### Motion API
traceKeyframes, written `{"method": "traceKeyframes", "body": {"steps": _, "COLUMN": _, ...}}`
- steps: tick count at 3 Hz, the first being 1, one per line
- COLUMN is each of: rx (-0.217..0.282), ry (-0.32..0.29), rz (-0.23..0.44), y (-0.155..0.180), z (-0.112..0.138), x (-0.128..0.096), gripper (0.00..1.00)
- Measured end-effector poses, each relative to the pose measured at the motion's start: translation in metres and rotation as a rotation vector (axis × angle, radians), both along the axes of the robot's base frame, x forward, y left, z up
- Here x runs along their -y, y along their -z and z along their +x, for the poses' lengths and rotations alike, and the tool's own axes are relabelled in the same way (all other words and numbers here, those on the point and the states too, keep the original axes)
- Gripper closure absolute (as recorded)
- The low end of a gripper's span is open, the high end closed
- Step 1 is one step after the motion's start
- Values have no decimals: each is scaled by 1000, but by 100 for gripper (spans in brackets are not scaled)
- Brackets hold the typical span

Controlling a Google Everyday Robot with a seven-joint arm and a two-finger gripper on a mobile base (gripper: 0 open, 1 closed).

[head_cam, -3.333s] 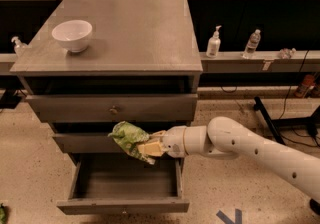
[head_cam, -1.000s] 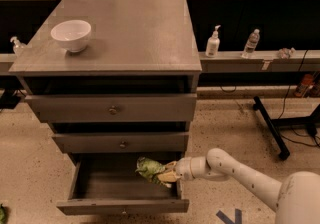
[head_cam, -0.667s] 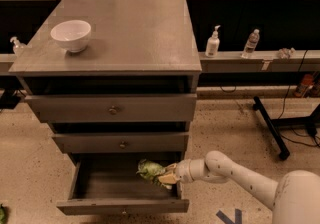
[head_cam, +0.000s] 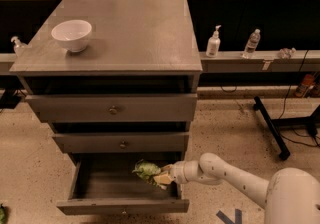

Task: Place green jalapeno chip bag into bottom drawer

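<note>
The green jalapeno chip bag (head_cam: 145, 170) is a small crumpled green bag inside the open bottom drawer (head_cam: 100, 188), near its right side. My gripper (head_cam: 161, 176) reaches in from the right over the drawer's right wall and is opening at the bag's right end. The bag is low in the drawer box; I cannot tell whether it touches the floor. The bottom drawer is pulled out, with its short front (head_cam: 122, 206) toward me. The two drawers above it are closed.
A white bowl (head_cam: 72, 35) stands on the cabinet top (head_cam: 140, 28) at the left. Bottles (head_cam: 213, 43) stand on a ledge to the right. A black stand leg (head_cam: 270, 125) lies on the floor at right. My white arm (head_cam: 240, 180) spans the lower right.
The gripper has carried the bag down from in front of the middle drawer into the bottom drawer box. Over the last second it has barely moved.
</note>
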State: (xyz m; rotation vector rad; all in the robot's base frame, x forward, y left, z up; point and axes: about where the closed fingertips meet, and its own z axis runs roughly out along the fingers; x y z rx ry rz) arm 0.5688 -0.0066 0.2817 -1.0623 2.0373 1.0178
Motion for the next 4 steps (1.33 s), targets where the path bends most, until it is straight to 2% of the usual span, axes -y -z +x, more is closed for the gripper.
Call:
{"method": "traceKeyframes", "body": {"steps": 1, "rx": -43, "ry": 34, "rz": -23, "y": 16, "z": 7, "x": -24, "gripper": 28}}
{"method": "traceKeyframes", "body": {"steps": 2, "rx": -43, "ry": 34, "rz": -22, "y": 16, "z": 7, "x": -25, "gripper": 5}}
{"method": "traceKeyframes", "body": {"steps": 3, "rx": -44, "ry": 32, "rz": -21, "y": 16, "z": 6, "x": -26, "gripper": 0}}
{"method": "traceKeyframes", "body": {"steps": 4, "rx": -44, "ry": 32, "rz": -21, "y": 16, "z": 6, "x": -26, "gripper": 0}}
